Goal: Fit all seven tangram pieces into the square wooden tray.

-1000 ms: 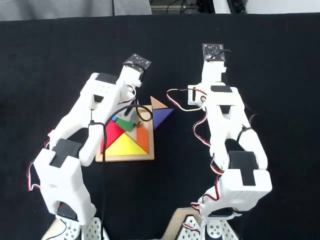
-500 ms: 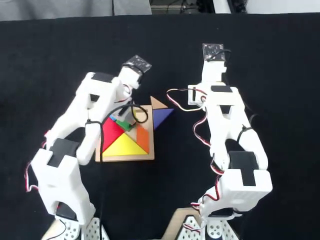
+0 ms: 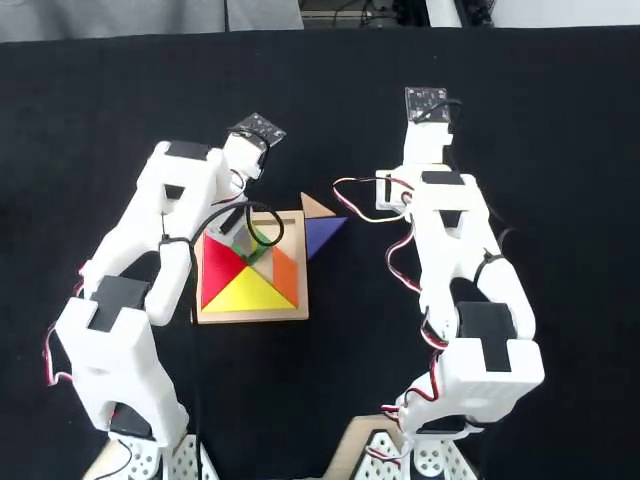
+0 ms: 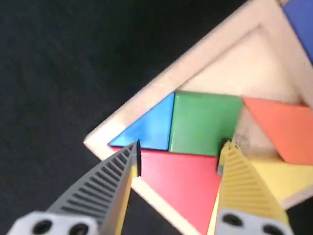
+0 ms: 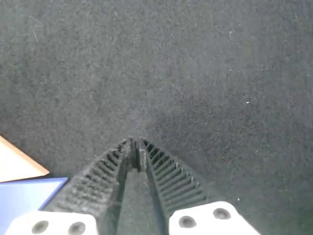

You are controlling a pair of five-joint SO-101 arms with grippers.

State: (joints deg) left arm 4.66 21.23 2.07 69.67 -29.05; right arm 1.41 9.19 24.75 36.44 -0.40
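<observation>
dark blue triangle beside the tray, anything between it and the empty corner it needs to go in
Only the tray's raised rim separates the dark blue triangle from the bare corner. The left arm's black cable loops over that corner, and the open left pincer hovers over the green square next to it.

White arms (image 3: 455, 235), black servos (image 3: 485, 325), looping cables (image 3: 341, 186), ribbed yellow-grey pincer (image 4: 180, 147)
</observation>
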